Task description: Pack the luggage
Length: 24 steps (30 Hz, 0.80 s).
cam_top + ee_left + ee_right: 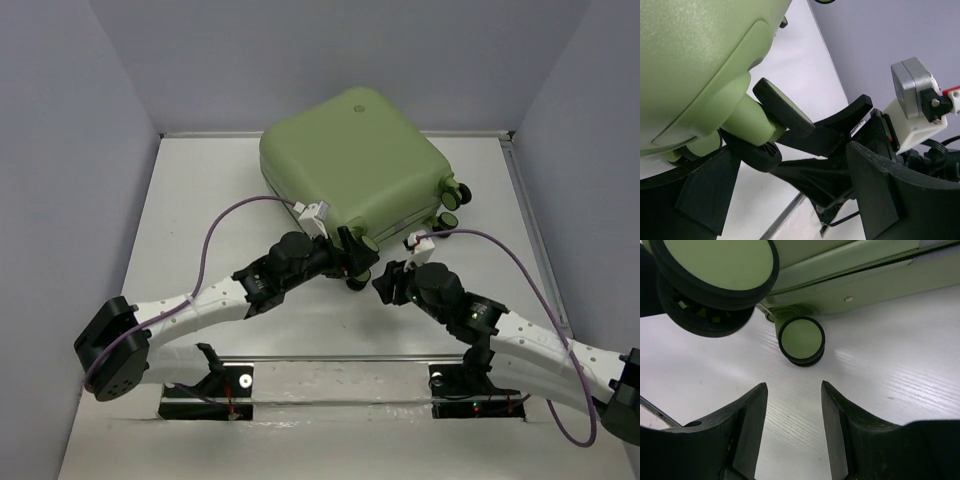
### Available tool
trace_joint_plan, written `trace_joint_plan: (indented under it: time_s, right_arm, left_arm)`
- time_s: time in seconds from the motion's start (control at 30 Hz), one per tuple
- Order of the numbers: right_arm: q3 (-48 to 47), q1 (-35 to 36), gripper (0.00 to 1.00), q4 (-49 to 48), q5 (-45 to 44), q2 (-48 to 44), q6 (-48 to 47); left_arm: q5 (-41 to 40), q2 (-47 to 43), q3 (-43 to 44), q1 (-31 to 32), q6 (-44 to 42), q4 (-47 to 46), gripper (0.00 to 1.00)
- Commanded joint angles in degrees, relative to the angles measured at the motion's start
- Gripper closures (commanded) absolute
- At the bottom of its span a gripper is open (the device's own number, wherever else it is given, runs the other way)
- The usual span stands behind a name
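**Operator:** Closest to the lens in the right wrist view is the right gripper. Its two black fingers stand moderately apart over the white bench. Only bare surface shows in the gap, and nothing is held.

**Technician:** What lies ahead of it?

**Operator:** A green-and-black caster wheel rests on the bench just beyond the fingertips, clear of them. A nearer caster is cut off by the upper left edge. Behind both runs a strip of the pale sage-green hard-shell suitcase. The rest of it is out of frame.

**Technician:** What is the status of the left gripper?

**Operator:** The left gripper has its jaws spread wide. A corner caster on a green stem sits ahead of the gap, close to the left-hand finger. I cannot tell whether they touch, because the finger hides the underside of the wheel. The black fingers of the right gripper cross the background below a grey-and-white camera block.

**Technician:** Where is the suitcase?

**Operator:** In the top view it lies flat and closed at the far centre of the bench, so its interior is hidden. The round emblem faces up near the far edge. Casters project from the right side and the near corner. Both grippers converge on that near corner and partly cover its wheels. A purple cable loops from each wrist.
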<state>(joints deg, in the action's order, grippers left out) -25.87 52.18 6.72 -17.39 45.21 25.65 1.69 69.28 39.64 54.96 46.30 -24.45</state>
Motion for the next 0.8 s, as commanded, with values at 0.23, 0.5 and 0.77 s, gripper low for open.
trace_joint_plan:
  time_s: [0.23,0.5,0.77]
  right_arm:
    - [10.4,-0.6,0.46,-42.4,4.6,9.7,-9.0]
    - [13.2,-1.8,0.46,-66.7,4.9,24.9,-11.1]
    - [12.5,-4.5,0.44,-80.3,2.6,34.1,-14.2]
  left_arm:
    - [-7.5,4.2,8.0,0.0,-0.5,-0.3,0.08]
    - [-12.6,3.1,5.7,0.0,-0.3,-5.6,0.63]
    - [-14.4,1.7,4.7,-0.1,-1.0,-6.9,0.94]
